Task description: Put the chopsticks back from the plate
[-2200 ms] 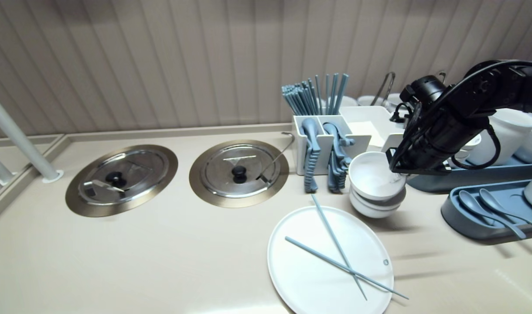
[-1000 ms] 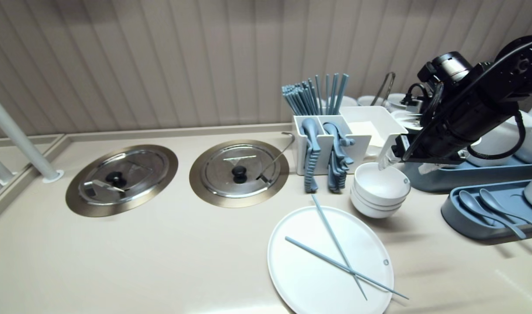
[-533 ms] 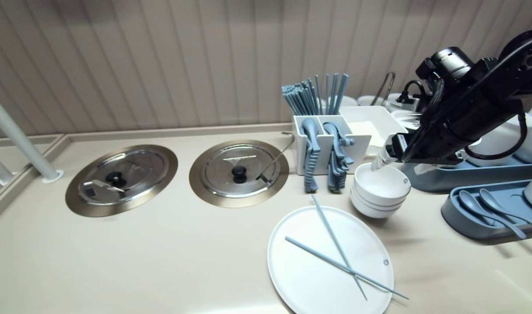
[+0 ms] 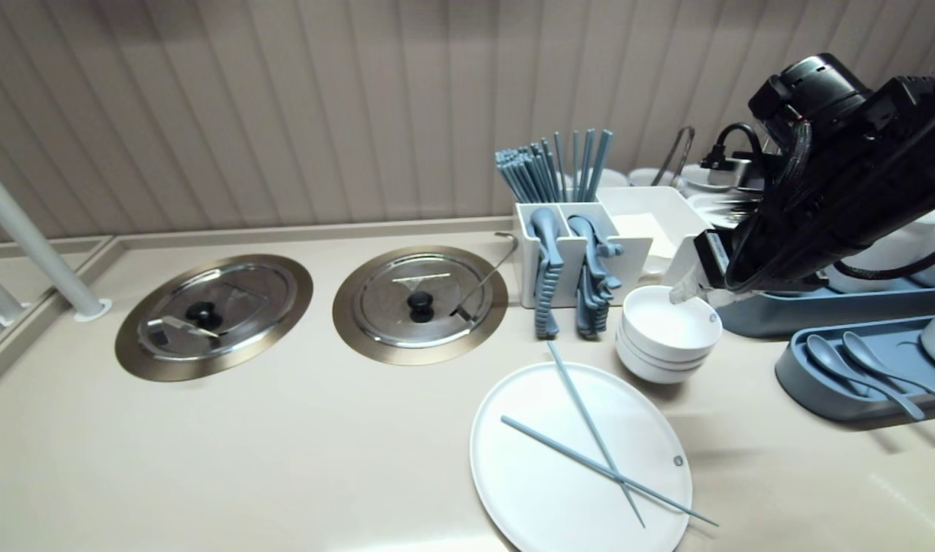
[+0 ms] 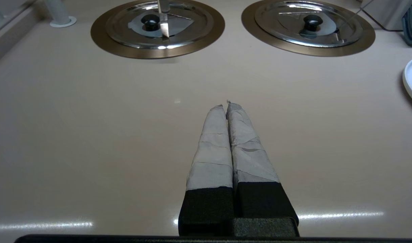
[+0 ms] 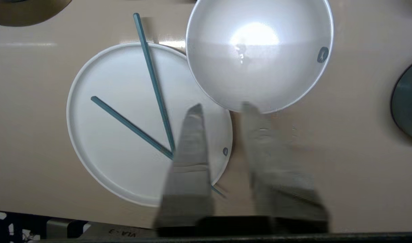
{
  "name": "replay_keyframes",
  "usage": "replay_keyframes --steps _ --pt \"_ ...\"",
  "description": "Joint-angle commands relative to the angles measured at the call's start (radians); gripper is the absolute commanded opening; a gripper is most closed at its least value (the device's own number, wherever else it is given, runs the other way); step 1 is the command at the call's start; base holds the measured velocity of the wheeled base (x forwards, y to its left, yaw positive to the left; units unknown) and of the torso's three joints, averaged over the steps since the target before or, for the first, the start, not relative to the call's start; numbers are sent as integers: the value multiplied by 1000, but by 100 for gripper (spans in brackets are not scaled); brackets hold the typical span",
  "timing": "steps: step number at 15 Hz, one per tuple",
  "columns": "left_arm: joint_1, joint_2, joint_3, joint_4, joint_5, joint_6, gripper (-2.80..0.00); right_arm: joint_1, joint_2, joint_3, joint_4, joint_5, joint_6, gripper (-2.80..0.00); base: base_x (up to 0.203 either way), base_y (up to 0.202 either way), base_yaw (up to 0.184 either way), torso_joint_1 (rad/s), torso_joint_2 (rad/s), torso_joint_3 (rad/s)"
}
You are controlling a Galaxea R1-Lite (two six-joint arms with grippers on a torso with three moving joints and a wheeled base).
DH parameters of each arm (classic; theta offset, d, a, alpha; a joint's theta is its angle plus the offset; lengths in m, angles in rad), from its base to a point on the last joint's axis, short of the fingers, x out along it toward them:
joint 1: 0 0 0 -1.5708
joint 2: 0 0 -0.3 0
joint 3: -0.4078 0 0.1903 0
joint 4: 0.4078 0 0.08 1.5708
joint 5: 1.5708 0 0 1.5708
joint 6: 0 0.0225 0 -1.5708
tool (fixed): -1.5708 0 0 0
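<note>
Stack of white bowls (image 4: 670, 337): three nested, upright, empty; glossy inside, small grey mark near the top rim; standing on the counter (image 4: 283, 445) just beneath the right pincer (image 4: 682, 294), untouched by it.

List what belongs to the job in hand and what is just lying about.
In hand: right pincer, open above the stacked white ceramic bowls.
Lying about: round white plate, crossed blue chopsticks, two round steel lids, shut left pincer.

The stack of white bowls (image 4: 670, 328) sits just behind the round white plate (image 4: 529, 487); two blue chopsticks (image 4: 595, 433) lie on the plate.
</note>
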Motion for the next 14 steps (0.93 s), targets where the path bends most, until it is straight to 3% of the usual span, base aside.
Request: replay_keyframes --steps 1,14 --pt "0 0 8 0 0 0 -280 10 -30 8 5 1 1 -280 0 0 0 0 0 0" --pt "0 0 8 0 -1 0 -280 93 -131 56 5 1 2 -280 0 0 0 0 0 0"
